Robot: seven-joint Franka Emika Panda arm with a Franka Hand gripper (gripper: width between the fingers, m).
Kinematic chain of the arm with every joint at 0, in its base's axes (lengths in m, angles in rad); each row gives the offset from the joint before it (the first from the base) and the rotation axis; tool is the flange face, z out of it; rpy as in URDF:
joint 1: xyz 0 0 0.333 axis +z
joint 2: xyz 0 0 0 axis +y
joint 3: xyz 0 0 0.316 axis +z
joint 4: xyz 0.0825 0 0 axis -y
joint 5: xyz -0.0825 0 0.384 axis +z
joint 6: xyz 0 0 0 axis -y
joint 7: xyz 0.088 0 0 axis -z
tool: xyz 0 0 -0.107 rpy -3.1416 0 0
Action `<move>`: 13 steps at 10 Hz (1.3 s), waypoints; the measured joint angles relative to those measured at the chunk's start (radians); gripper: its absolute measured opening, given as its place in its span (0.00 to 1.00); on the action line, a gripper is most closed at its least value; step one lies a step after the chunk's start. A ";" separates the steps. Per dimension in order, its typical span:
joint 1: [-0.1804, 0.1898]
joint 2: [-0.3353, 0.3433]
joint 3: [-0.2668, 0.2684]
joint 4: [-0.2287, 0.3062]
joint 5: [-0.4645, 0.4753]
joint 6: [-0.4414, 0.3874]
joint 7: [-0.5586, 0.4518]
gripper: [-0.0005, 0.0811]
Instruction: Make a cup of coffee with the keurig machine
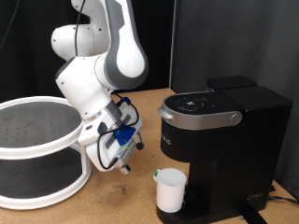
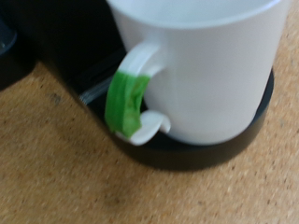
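The cup stood on the round drip tray under the keurig machine, ready to catch coffee. The end effector hung just beside it, above the desk; whether it was open, I cannot tell.

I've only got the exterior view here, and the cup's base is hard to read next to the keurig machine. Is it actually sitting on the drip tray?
Observer: Yes. In the wrist view the cup stands on the black round drip tray, inside its rim.
Operator: From here the gripper hangs to the exterior view's left of the cup, apart from it. Does the cup have a handle?
Observer: Yes, a white handle with a green band along it.
Operator: Do the fingers show in that view?
Observer: No. Only the cup, the tray and the brown tabletop show clearly.
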 joint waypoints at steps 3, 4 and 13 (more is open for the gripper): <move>-0.004 -0.090 -0.009 -0.010 -0.022 -0.066 0.003 0.99; -0.009 -0.129 -0.017 -0.013 -0.021 -0.110 -0.006 0.99; -0.026 -0.369 -0.051 -0.030 -0.121 -0.263 -0.001 0.99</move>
